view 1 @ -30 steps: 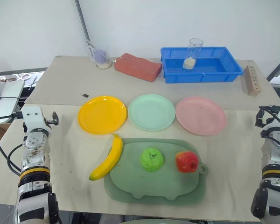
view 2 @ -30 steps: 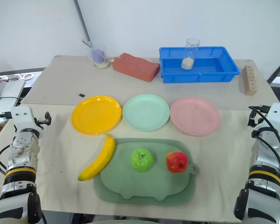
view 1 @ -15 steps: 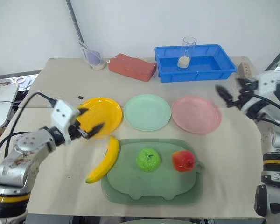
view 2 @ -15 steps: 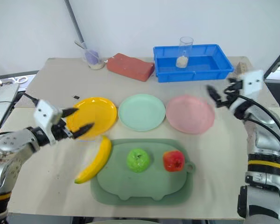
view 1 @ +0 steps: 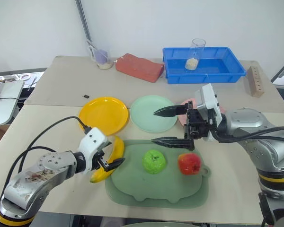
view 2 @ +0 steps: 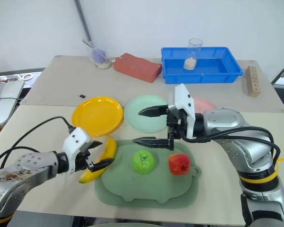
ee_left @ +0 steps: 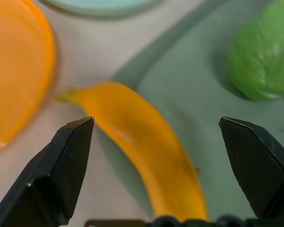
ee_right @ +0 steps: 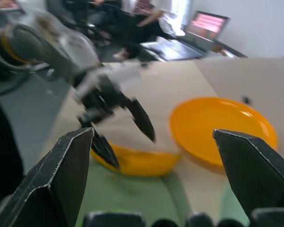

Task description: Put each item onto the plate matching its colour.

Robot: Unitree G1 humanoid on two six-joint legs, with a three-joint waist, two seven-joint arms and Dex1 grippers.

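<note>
Left wrist view looks obliquely down on the curved yellow toy banana [ee_left: 146, 156], which runs between the two widely parted black fingers [ee_left: 61, 165] of the left gripper [view 1: 109, 158]; neither finger touches it, and nothing is held. From the head camera the banana [view 2: 100, 161] lies on the beige table [view 1: 57, 85], its lower end against the left rim of the large dull-green pig-shaped tray [view 1: 156, 189] and its upper tip just below the round yellow plastic plate [view 1: 103, 115]. The round bright green toy apple [view 1: 154, 161] sits near the middle of the tray, and the round red toy apple [view 1: 189, 163] sits beside it toward the tray's right edge.

Beyond the tray, the three plates stand in a row: the yellow one on the left, the round pale mint green plate [view 1: 149, 113] in the middle, and the round pink plate [view 2: 203, 105], largely hidden behind the right arm. All three plates are bare.

The right gripper [view 1: 168, 126] hangs above the tray's far edge and the mint plate, pointing toward the robot's left, its fingers spread wide with nothing between them.

Farther back on the table are a blue plastic bin [view 1: 201, 66] with a clear cup [view 1: 195, 54] in it, a red brick-shaped block [view 1: 139, 67], a small glass jar [view 1: 102, 57] and a wooden block with holes [view 1: 255, 81].
</note>
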